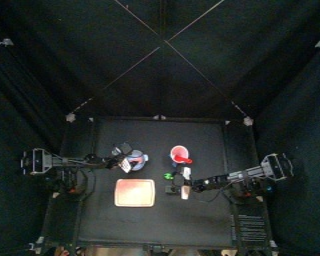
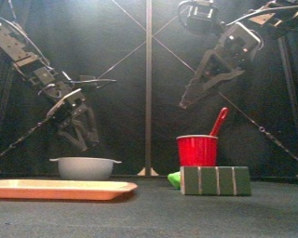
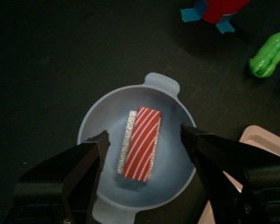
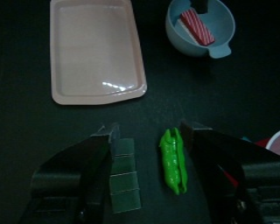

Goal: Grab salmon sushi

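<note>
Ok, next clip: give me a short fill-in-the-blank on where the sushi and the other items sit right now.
1. The salmon sushi lies inside the ____ bowl.
2. The left gripper hangs above that bowl with its jaws ____.
3. Between the right gripper's jaws, beside the green block, the table shows a green ____.
4. The pink tray holds ____.

Missing words: blue-grey; open; pea pod; nothing

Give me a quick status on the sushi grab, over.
Left gripper open, hovering over the bowl. Salmon sushi lying in the bowl, not gripped. Right gripper open above the green pea pod. Nothing blocking the sushi.
</note>
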Robot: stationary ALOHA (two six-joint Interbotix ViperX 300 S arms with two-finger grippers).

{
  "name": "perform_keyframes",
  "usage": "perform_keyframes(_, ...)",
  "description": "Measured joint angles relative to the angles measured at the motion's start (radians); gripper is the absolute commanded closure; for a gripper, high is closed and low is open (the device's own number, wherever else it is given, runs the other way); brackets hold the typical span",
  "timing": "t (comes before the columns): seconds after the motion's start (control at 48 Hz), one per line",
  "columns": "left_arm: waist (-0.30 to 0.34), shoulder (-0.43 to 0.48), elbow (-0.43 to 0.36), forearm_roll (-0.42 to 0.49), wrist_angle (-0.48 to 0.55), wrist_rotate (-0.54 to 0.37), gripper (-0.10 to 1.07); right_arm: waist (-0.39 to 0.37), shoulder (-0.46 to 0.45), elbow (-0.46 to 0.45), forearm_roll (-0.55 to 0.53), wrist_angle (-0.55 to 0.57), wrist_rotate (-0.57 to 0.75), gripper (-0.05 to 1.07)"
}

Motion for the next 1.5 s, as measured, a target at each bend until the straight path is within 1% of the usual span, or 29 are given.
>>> perform_keyframes(0.146,-0.035,-0.041,-0.006,0.006,-0.009,-0.002,0.0,0.0,-0.006,0.0,0.0,0.002,0.0,0.12)
perform_keyframes(0.208,-0.069,-0.064,-0.017,0.023,-0.012,0.005,0.0,0.003,-0.012,-0.002,0.0,0.005,-0.002,0.12)
perform_keyframes(0.292,-0.115,-0.091,-0.029,0.055,-0.014,0.008,0.0,0.011,-0.029,-0.002,0.006,0.031,-0.003,0.12)
perform_keyframes(0.479,-0.199,-0.132,-0.04,0.176,-0.015,0.006,0.0,0.015,-0.081,-0.002,0.014,0.078,0.0,0.12)
perform_keyframes(0.604,-0.232,-0.147,-0.04,0.193,-0.015,0.005,0.0,0.028,-0.1,-0.002,0.034,0.081,0.002,0.12)
perform_keyframes(0.708,-0.236,-0.155,-0.041,0.158,-0.017,0.003,0.0,0.046,-0.101,-0.002,0.044,0.081,0.002,0.12)
perform_keyframes(0.917,-0.238,-0.163,-0.058,0.032,0.023,0.008,0.0,0.086,-0.103,0.0,0.046,0.089,0.0,0.12)
perform_keyframes(1.104,-0.236,-0.163,-0.058,-0.043,0.144,0.011,0.0,0.087,-0.103,0.0,0.044,0.091,0.0,0.12)
perform_keyframes(1.167,-0.238,-0.16,-0.058,-0.067,0.204,0.021,0.0,0.087,-0.103,0.0,0.044,0.091,0.0,0.12)
perform_keyframes(1.229,-0.235,-0.152,-0.058,-0.095,0.255,0.048,0.0,0.087,-0.103,0.002,0.044,0.091,0.0,0.12)
perform_keyframes(1.333,-0.235,-0.14,-0.063,-0.16,0.295,0.12,0.0,0.084,-0.103,0.002,0.044,0.091,0.002,0.12)
perform_keyframes(1.417,-0.233,-0.126,-0.071,-0.229,0.314,0.202,0.0,0.084,-0.103,0.002,0.044,0.091,0.0,0.12)
perform_keyframes(1.5,-0.218,-0.107,-0.075,-0.293,0.328,0.285,0.0,0.083,-0.103,0.0,0.044,0.091,0.002,0.12)
